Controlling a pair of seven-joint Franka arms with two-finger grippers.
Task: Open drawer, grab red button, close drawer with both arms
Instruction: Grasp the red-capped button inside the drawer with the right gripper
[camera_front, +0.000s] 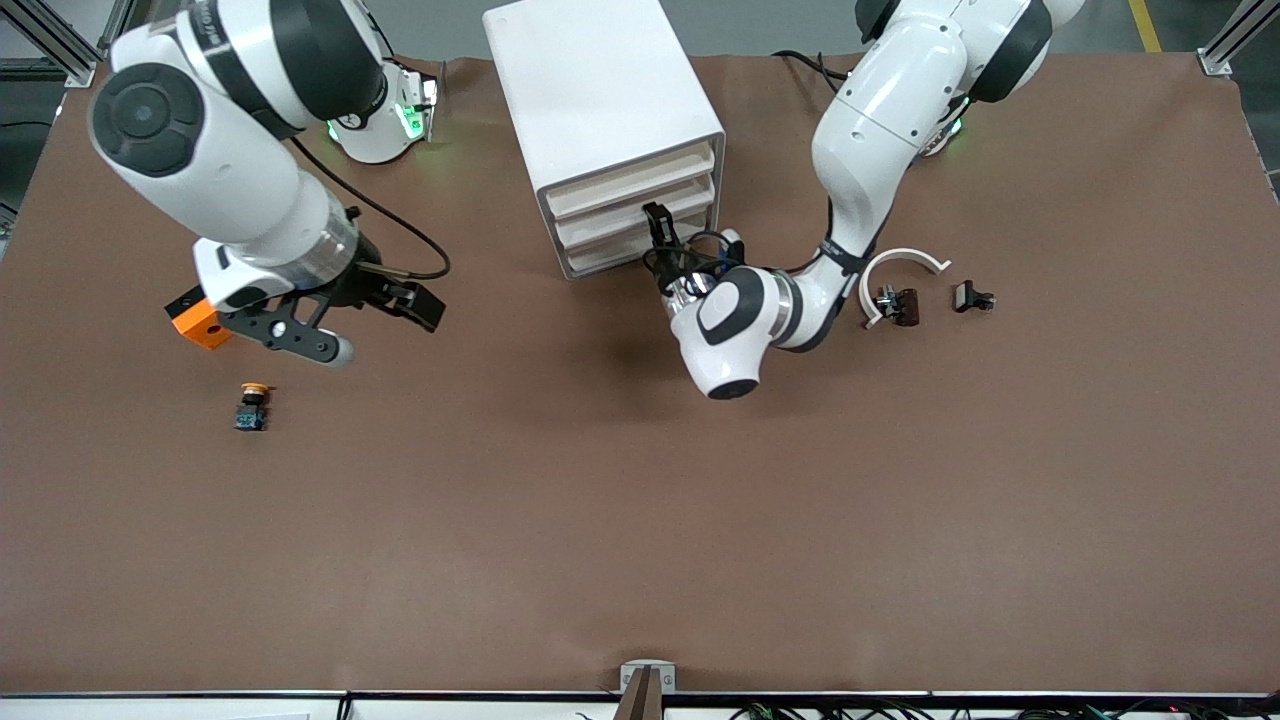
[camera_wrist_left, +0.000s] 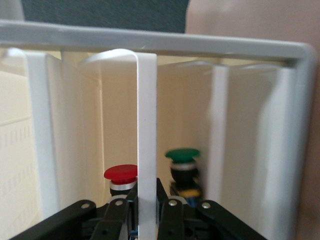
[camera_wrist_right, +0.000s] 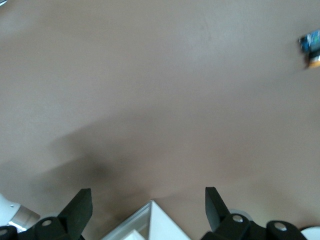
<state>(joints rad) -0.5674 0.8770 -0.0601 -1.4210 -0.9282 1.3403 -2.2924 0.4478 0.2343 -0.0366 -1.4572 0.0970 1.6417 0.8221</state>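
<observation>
The white three-drawer cabinet (camera_front: 600, 100) stands between the arm bases. My left gripper (camera_front: 656, 222) is at its drawer fronts, shut on a white drawer handle (camera_wrist_left: 146, 125). In the left wrist view the gripper (camera_wrist_left: 146, 200) clamps this strip, and the red-capped button (camera_wrist_left: 120, 173) shows inside the drawer just past it, beside a green-capped one (camera_wrist_left: 182, 156). In the front view the drawers look pushed in and the red button is hidden. My right gripper (camera_front: 385, 330) hangs open and empty over the table toward the right arm's end; it is also in the right wrist view (camera_wrist_right: 147, 200).
A yellow-capped button (camera_front: 253, 405) lies on the brown table (camera_front: 640, 520) near the right gripper; it also shows in the right wrist view (camera_wrist_right: 311, 47). A white curved piece (camera_front: 900, 265) and two small dark parts (camera_front: 900, 305) (camera_front: 972, 297) lie toward the left arm's end.
</observation>
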